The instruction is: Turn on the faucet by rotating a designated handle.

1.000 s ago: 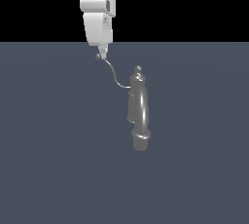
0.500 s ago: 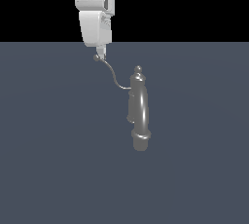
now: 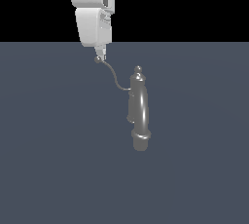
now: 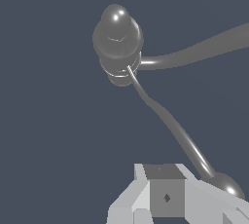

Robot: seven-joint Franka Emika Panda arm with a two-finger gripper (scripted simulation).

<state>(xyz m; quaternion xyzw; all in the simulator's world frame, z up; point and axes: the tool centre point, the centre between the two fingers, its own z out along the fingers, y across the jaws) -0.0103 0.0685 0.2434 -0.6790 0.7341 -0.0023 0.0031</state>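
- Gripper hangs from the top of the exterior view, fingertips down at the ball tip of the handle.
- Wrist view: a finger sits right against the ball tip; contact looks likely.
- Whether the fingers are parted or closed can't be told: the jaw gap is not readable in either view.
- Handle is a thin curved wire running from the ball tip down to the faucet body, joining just under the knob finial.
- Faucet stands on the flat dark grey surface, right of the gripper in the exterior view.
- Thick arched spout ends in a collared cylinder, pointing toward the camera side.
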